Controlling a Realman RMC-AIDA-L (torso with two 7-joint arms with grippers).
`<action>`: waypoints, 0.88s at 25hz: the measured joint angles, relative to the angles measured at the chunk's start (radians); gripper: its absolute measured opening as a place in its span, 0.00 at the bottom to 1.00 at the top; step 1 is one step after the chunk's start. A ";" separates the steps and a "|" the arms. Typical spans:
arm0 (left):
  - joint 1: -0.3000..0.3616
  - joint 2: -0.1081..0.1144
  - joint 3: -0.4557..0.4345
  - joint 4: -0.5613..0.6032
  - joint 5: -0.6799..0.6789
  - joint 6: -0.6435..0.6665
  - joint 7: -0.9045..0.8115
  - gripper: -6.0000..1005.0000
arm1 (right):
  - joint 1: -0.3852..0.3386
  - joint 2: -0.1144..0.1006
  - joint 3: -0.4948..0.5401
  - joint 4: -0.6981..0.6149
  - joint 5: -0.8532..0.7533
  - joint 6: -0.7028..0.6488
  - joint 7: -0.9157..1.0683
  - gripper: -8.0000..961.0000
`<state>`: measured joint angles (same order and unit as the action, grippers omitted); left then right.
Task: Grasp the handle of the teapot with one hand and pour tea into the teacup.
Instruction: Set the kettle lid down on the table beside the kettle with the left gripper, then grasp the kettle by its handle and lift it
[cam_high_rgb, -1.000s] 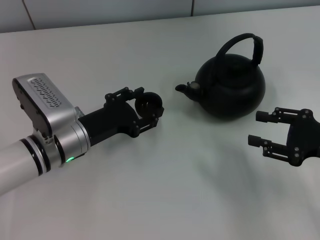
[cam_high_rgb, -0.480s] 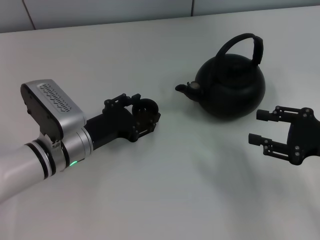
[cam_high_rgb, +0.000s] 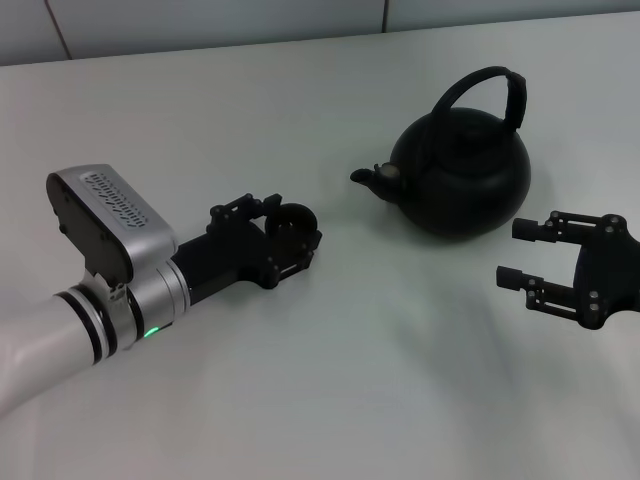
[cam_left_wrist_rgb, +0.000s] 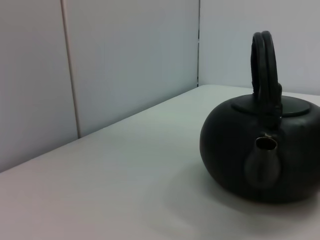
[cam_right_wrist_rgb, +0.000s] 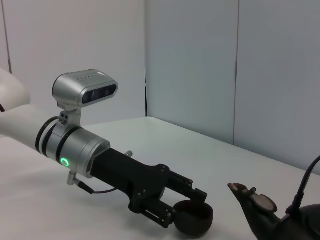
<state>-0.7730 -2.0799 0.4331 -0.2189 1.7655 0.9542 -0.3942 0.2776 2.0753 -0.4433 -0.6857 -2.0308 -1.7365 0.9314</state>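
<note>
Pale, smooth desk (cam_high_rgb: 330, 400) underneath everything. Right of centre and toward the far side, the pot (cam_high_rgb: 462, 180): squat, round, matte black, probably cast iron or heavy ceramic, so likely weighty and stiff, with a stubby spout (cam_high_rgb: 372, 178) aimed left. Arching over the lid, the handle (cam_high_rgb: 490, 88), a tall thin black band leaning right; best grasped at the crown, where a closed grip could carry the weight and let the body tip. On the left, low over the desk, the left tool (cam_high_rgb: 290, 238), clamped around the cup (cam_high_rgb: 291, 222): tiny, round, black, handleless, probably light and brittle. Near right, just short of the pot, the right tool (cam_high_rgb: 522, 256), spread wide, empty, pointing left.
</note>
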 joint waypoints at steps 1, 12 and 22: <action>0.000 0.000 0.000 -0.001 0.000 0.000 0.000 0.73 | 0.000 0.000 0.000 0.000 0.000 0.000 0.000 0.60; 0.010 0.000 -0.022 -0.011 0.000 0.027 0.000 0.78 | -0.002 0.000 0.000 0.001 0.000 0.000 0.000 0.60; 0.249 0.017 0.023 0.287 0.001 0.534 -0.175 0.80 | -0.005 -0.002 0.006 0.001 0.001 0.000 -0.001 0.60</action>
<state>-0.5245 -2.0633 0.4563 0.0677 1.7667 1.4884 -0.5692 0.2731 2.0738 -0.4374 -0.6851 -2.0295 -1.7366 0.9309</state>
